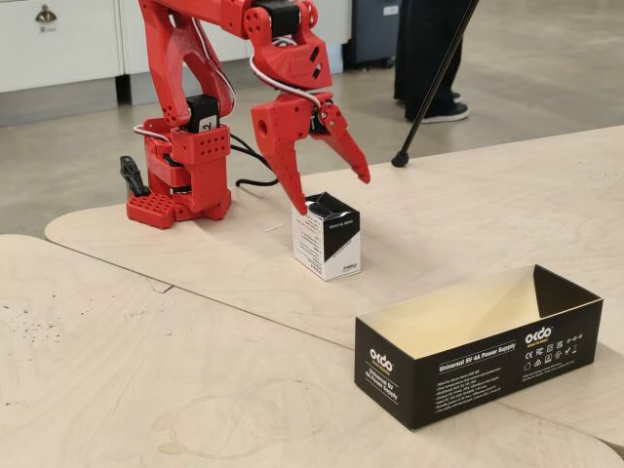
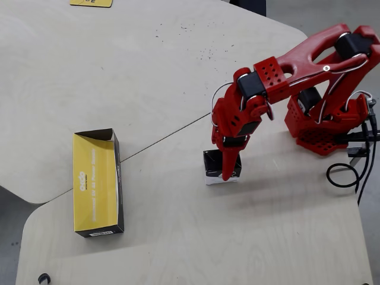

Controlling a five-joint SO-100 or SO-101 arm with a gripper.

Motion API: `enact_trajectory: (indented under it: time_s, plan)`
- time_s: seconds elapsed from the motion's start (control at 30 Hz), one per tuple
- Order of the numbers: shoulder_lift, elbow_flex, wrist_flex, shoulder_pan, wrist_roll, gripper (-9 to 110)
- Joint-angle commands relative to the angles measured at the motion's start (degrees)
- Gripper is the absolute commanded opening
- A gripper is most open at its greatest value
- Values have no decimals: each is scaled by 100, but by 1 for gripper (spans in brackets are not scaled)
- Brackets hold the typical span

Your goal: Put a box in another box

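Red jaws spread, straddling box top.

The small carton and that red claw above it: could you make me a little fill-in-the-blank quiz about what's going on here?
1. The gripper is wide ____ over the small carton.
2. The small carton stands on the ____, not inside anything.
3. The long black box holds ____ so far.
4. In the overhead view, the long black box lies to the ____ of the small carton.

Missing words: open; table; nothing; left
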Motion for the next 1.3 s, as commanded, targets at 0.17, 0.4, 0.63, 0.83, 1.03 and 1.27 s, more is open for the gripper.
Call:
enact_trajectory:
  time_s: [0.17,0.4,0.63,0.83,1.03,1.27]
  plan:
    - [149,633,-817,88,123,46]
    - [167,1002,-1318,88,246,25]
    - [352,765,-1169,97,448,15]
    - [483,-413,-580,387,580,13]
    - [229,-1503,-1116,668,1134,13]
    - [-721,-2575,-2039,861,2215,13]
